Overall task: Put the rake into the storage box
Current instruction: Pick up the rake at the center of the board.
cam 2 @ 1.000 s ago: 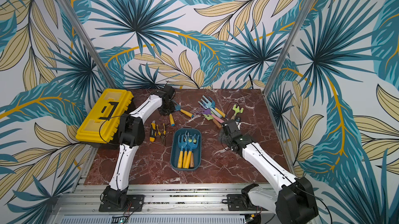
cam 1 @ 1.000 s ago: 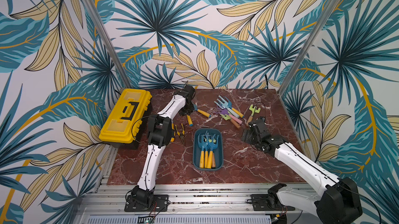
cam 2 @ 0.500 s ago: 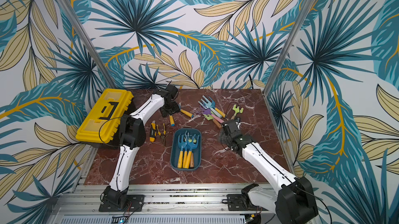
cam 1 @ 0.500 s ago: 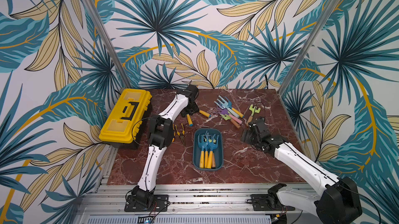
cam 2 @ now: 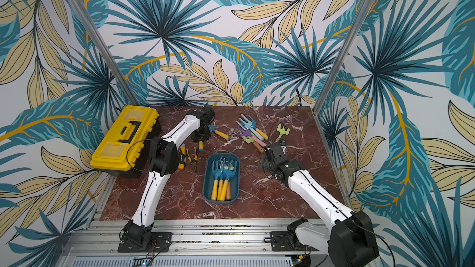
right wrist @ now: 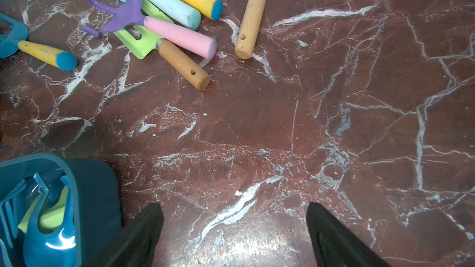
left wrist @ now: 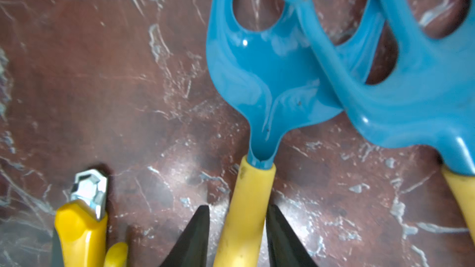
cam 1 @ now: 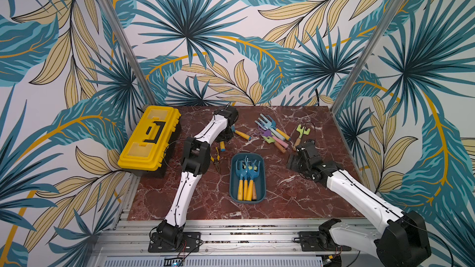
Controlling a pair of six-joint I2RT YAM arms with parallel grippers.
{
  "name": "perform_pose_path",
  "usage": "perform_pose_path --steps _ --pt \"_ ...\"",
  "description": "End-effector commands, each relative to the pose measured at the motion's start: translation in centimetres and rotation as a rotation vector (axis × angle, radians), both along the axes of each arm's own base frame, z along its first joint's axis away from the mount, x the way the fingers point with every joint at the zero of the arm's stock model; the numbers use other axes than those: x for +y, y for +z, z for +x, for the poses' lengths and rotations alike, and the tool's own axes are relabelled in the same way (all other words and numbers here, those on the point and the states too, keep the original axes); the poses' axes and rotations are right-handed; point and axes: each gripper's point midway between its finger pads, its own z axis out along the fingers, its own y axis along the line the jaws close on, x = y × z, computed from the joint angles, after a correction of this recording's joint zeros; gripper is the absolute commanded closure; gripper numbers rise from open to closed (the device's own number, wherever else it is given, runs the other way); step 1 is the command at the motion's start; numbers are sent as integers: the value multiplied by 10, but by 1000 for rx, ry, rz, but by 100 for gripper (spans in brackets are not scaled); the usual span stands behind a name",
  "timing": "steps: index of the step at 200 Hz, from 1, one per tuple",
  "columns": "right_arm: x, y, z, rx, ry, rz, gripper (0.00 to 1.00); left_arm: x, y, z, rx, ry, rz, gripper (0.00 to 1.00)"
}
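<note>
FROM THE REMOTE DESK: A red-brown marble-patterned tabletop (cam 1: 295, 201) is boxed in by palm-leaf wallpaper (cam 1: 231, 34) and aluminium posts (cam 1: 119, 34). Both my arms are bolted to the rail (cam 1: 244, 229) along its front edge.

The storage box (cam 1: 264, 175) sits at front centre. The rake (left wrist: 259, 85) I am after has a blue head and a yellow handle. It lies flat on the marble behind the box, outside it, between the yellow toolbox (cam 1: 150, 137) and a heap of pastel rakes (cam 1: 272, 134).

My left claw (left wrist: 236, 209) straddles the rake's handle, one finger close on either side. Whether they pinch it I cannot tell. A second blue rake (left wrist: 424, 98) overlaps the first one's head. In both top views my own left arm (cam 1: 210, 129) hides that claw.

My right claw (right wrist: 232, 207) is spread wide and empty over bare marble, just beside the box.

The count:
- one toolbox
- one storage box
- one pair of pliers (cam 2: 193, 161)
- two blue rakes loose at the left claw
- four rakes in the pastel heap
- one green rake (cam 1: 301, 130) alone beside the heap

Inside the box I make out three yellow handles and one wooden.
</note>
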Motion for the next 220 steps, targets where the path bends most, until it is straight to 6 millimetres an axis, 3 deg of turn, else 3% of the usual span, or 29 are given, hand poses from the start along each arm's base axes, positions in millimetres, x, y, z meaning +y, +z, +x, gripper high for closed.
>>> perform_pose_path --steps 1,26,65,96,131,136,153,220 --pt "-1 -2 -2 -6 3 6 8 2 -7 10 -24 -14 -25 59" --pt "-2 -2 -3 -7 -1 2 8 1 -19 13 21 23 -165 66" --pt "-3 -2 -3 -8 -3 -1 8 11 -8 9 16 14 -124 80" --pt "-2 -2 -3 -7 -2 -1 8 23 20 14 -43 14 -87 83" --pt "-3 -1 -2 -10 -4 -4 8 22 61 21 -139 -11 -103 88" --pt "-4 -2 -3 -10 -5 -6 8 22 81 22 -179 -14 -116 88" --pt "-4 -1 -3 -11 -4 -4 8 16 101 21 -225 -36 -146 88" --pt "-5 0 -3 -18 -12 -6 8 -2 139 -19 -250 -120 -139 89"
